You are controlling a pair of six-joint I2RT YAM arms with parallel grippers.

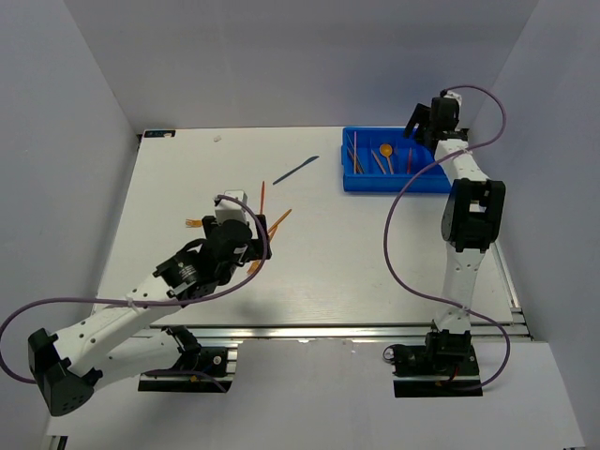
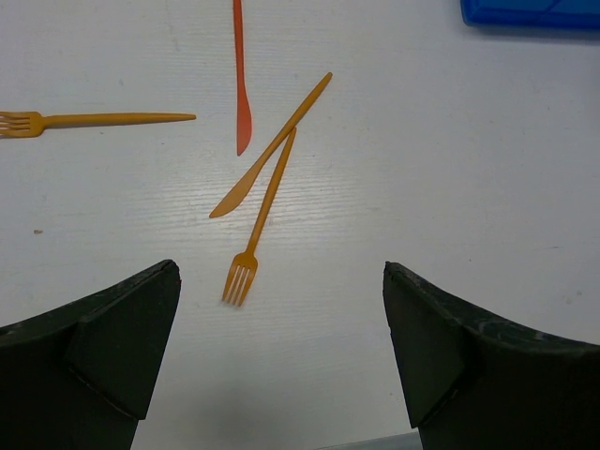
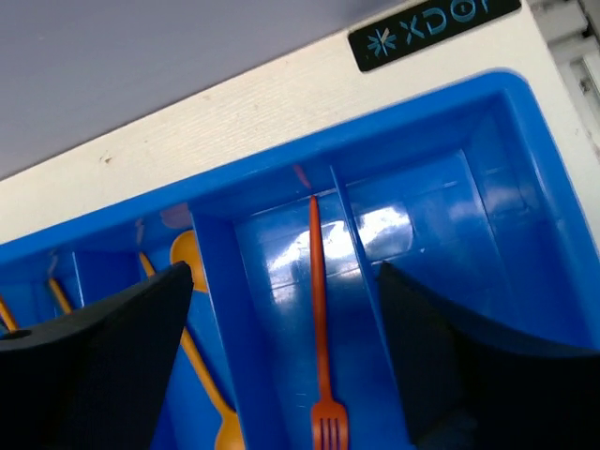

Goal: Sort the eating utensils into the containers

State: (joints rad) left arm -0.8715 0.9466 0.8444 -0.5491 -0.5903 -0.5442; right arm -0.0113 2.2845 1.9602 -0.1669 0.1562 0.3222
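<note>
Black right tool (image 3: 283, 274) gapes wide, empty, over tray (image 3: 412, 108).

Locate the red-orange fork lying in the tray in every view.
Top external: the fork is a thin streak at upper right, in the tray's third compartment from the left.
Left wrist: not in it; only the tray's corner shows, top right.
Right wrist: centre, tines toward the bottom edge.
Shared landmark: the blue tray.

tray (image 1: 394, 186): bright blue; fork (image 2: 267, 199): orange; knife (image 2: 240, 84): red-orange; far knife (image 1: 296, 170): dark blue
</note>
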